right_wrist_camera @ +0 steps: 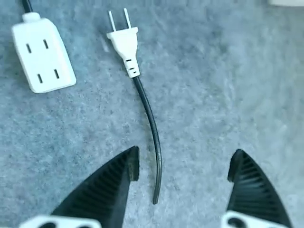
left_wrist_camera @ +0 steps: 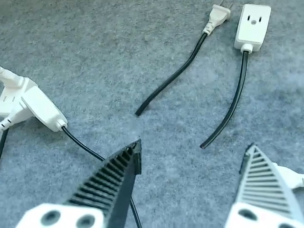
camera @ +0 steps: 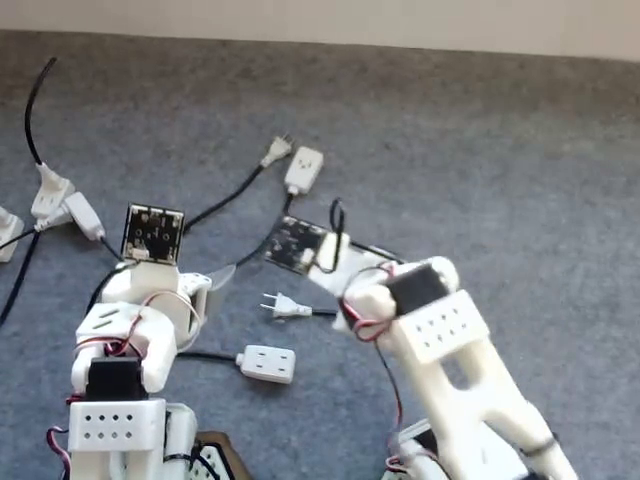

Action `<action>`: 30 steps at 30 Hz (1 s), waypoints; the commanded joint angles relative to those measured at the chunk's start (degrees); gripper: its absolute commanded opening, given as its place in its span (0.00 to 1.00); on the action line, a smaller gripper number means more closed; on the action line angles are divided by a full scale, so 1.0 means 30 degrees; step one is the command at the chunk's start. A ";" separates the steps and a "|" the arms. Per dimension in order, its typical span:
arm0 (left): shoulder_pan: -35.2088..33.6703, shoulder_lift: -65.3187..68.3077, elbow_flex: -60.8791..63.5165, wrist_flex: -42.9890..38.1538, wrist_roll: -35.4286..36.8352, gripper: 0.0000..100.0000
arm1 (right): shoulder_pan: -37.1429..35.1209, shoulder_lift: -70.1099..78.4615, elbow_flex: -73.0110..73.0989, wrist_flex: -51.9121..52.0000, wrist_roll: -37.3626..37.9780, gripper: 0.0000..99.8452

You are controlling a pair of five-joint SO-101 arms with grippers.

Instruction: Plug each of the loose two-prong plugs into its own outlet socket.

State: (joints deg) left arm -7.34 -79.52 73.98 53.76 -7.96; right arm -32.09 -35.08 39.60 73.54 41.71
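High view
- Surface: a grey carpet-like table covering (camera: 500, 150) is carrying all the items.
- Far pair: a far white two-prong plug on a short black cord (camera: 277, 150) is lying just beside a far white socket block with a black cord (camera: 303, 170), the two not touching.
- Near pair: a near white two-prong plug on a black cord (camera: 285, 305) is lying between the arms. A near white flat socket block (camera: 267, 363) is resting close by, nearer the arm bases, apart from the plug.
- Joined pair: a white plug-and-socket cluster on black cords (camera: 60, 205) is sitting off beyond the left arm (camera: 120, 340).
- Right arm (camera: 440, 320): it is leaning in over the near plug's cord.

Left wrist view
- Left gripper (left_wrist_camera: 194, 149): its black ribbed fingers are standing wide apart, holding nothing, above bare covering.
- Ahead: the far white two-prong plug (left_wrist_camera: 218, 14) and far white socket block (left_wrist_camera: 253, 21) are lying side by side, unplugged.

Right wrist view
- Right gripper (right_wrist_camera: 185, 154): it is spread wide and holding nothing, with the cord's loose end lying between the fingers.
- Ahead: the near white two-prong plug (right_wrist_camera: 124, 38) is lying flat, with the near white flat socket block (right_wrist_camera: 42, 52) beside it, apart.
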 commanded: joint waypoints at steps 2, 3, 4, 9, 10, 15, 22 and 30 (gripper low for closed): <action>-0.0103 0.0044 -0.0103 -0.0352 0.0205 0.33 | -0.0308 0.4293 -0.2125 -0.1099 -0.0176 0.29; -0.0103 0.0044 -0.0103 -0.0352 0.0205 0.33 | -0.0337 0.5143 -0.2681 -0.1275 -0.0147 0.29; 0.0015 0.0044 -0.0103 -0.0352 0.0205 0.33 | -0.0396 0.5788 -0.3150 -0.1392 -0.0088 0.29; 0.0190 0.0044 -0.0073 -0.0322 0.0205 0.33 | -0.1538 0.7399 -0.4527 -0.1597 0.1231 0.29; 0.0161 0.0044 -0.0073 -0.0322 0.0176 0.33 | -0.1861 0.7546 -0.4615 -0.1685 0.1260 0.29; 0.0161 0.0044 -0.0073 -0.0293 0.0147 0.33 | -0.3150 0.8132 -0.2886 -0.5055 0.1436 0.29; 0.0161 0.0044 -0.0073 -0.0264 0.0147 0.33 | -0.3297 0.8484 -0.0015 -0.8659 0.1846 0.29; 0.0161 0.0044 -0.0073 -0.0293 0.0117 0.33 | -0.4703 0.8513 0.0132 -0.8747 0.2022 0.29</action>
State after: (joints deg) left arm -7.34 -79.52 73.98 53.76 -7.96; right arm -43.08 -8.88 40.04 48.22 47.08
